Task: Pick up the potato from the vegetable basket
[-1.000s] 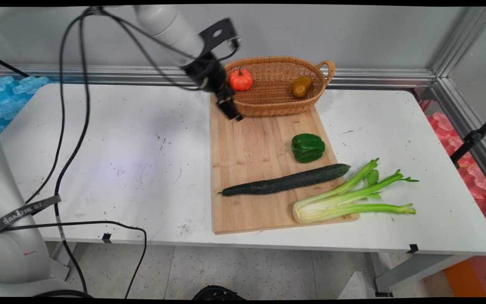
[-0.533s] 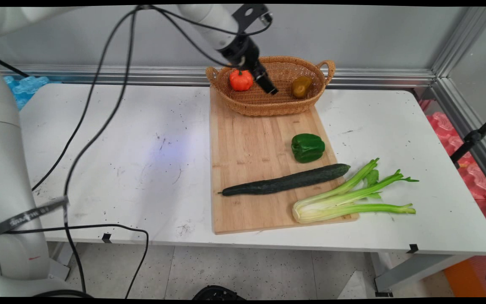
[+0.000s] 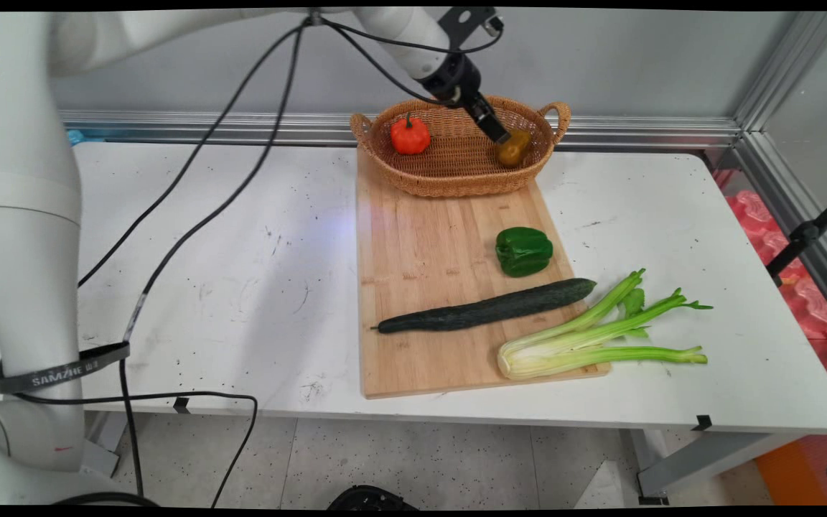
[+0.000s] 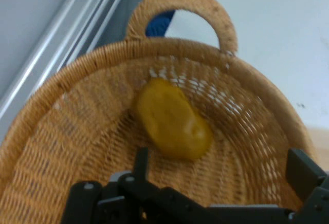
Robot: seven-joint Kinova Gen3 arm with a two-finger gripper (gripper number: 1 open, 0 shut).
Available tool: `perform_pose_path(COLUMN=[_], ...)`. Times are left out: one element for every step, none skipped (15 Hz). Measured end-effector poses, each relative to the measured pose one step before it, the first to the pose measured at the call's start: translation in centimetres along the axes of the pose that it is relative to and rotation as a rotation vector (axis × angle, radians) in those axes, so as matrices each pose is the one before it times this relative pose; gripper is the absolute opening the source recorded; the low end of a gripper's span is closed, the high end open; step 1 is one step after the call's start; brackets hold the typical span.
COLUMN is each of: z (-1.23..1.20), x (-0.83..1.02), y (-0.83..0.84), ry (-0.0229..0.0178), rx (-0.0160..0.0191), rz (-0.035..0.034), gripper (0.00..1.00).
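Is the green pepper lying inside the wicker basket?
No. The green pepper lies on the cutting board, in front of the basket.

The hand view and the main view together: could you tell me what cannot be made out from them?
- The yellow pear: blurred in the hand view, and its underside is hidden against the basket.
- The pumpkin: its underside is hidden against the basket in the main view.

Yellow pear (image 4: 172, 126) lying in wicker basket (image 4: 61, 147), fingers (image 4: 303, 172) spread below.
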Motion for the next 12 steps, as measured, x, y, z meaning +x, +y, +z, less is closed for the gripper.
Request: perform_pose_path(z=[0.574, 0.843, 0.544, 0.790, 0.510, 0.735, 0.828, 0.704, 0.763, 0.620, 0.496, 0.550], x=[0.155, 0.215, 0.105, 0.131, 0.084, 0.100, 0.128, 0.069, 0.050, 0.015, -0.008, -0.010], y=[-0.200, -0.279, -0.170, -0.250, -0.145, -0.235, -0.228, -0.200, -0.220, -0.176, -0.121, -0.133], ry=[0.00322, 0.00438, 0.00229, 0.00301, 0.00180, 0.00276, 0.00303, 0.00190, 0.00147, 0.00052, -0.00012, -0.00042], rx=[0.00095, 0.00091, 0.00025, 0.00062, 0.00022, 0.00076, 0.00075, 0.00094, 0.00138, 0.00113, 0.00059, 0.00044], rz=[-0.00090, -0.00164, -0.00141, -0.00235, -0.00141, -0.00243, -0.00285, -0.00333, -0.00444, -0.00381, -0.00308, -0.00354], gripper=[1.00, 1.00, 1.00, 1.00, 1.00, 1.00, 1.00, 1.00, 1.00, 1.00, 1.00, 1.00])
